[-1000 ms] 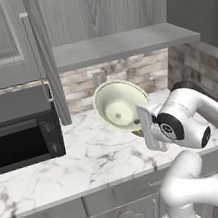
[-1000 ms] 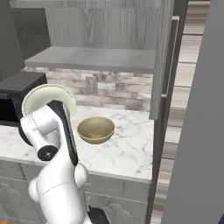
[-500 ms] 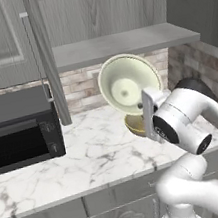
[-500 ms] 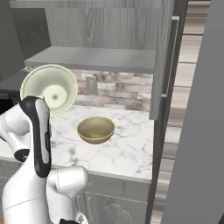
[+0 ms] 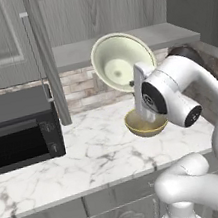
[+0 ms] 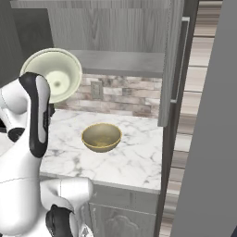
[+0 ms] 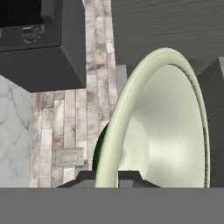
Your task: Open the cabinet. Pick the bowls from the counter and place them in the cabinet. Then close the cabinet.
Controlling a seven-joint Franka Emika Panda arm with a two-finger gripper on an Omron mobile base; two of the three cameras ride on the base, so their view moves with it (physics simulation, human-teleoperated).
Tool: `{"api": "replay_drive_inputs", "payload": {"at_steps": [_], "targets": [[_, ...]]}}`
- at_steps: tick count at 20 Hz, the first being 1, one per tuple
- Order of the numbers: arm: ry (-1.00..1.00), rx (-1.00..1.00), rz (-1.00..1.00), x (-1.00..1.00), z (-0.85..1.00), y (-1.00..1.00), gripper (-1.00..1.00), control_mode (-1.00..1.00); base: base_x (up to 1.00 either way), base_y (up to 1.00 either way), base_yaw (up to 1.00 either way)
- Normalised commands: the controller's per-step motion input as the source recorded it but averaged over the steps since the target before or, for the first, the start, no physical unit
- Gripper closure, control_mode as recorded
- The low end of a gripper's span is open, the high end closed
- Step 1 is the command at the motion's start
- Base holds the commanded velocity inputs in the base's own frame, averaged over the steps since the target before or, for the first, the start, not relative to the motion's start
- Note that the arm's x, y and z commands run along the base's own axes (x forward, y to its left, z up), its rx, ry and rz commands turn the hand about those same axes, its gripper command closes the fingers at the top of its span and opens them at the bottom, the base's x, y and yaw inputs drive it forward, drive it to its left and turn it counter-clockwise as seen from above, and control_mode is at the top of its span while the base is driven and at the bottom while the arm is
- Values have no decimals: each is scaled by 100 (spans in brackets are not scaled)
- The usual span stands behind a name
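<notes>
While the tool [image 7: 107, 177] pinches the rim of the cream bowl [image 5: 122, 60] between its two fingertips, that bowl is held tilted on edge in the air, its hollow facing the cameras. Below the tool, the tan bowl [image 6: 102, 137] sits upright on the marble tabletop [image 5: 89, 157]. Beyond the tool, the cabinet [image 6: 120, 32] stands open, its grey shelf [image 5: 76, 53] bare and its door [image 6: 173, 60] swung outward. Off to one side rests a black microwave [image 5: 18, 129].

We see one bowl [image 5: 145, 124] on the worktop [image 5: 89, 155], right of the microwave [image 5: 18, 128]; our pincer [image 7: 106, 175] holds the other bowl [image 5: 122, 60] above it, before the cabinet shelf [image 5: 80, 51].
</notes>
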Motion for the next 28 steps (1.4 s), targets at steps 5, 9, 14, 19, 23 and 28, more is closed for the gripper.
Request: {"api": "replay_drive_inputs", "payload": {"at_steps": [5, 9, 14, 19, 23, 28], "targets": [[3, 0, -2, 0, 83, 0, 100, -100, 0, 0, 0], [8, 0, -5, 7, 64, 0, 100, -100, 0, 0, 0], [25, 0, -9, 26, 33, 0, 100, -100, 0, 0, 0], [31, -1, -4, 40, 43, 0, 100, -100, 0, 0, 0], [30, -5, 0, 44, 42, 0, 100, -100, 0, 0, 0], [26, -9, 0, 42, 28, 0, 100, -100, 0, 0, 0]]}}
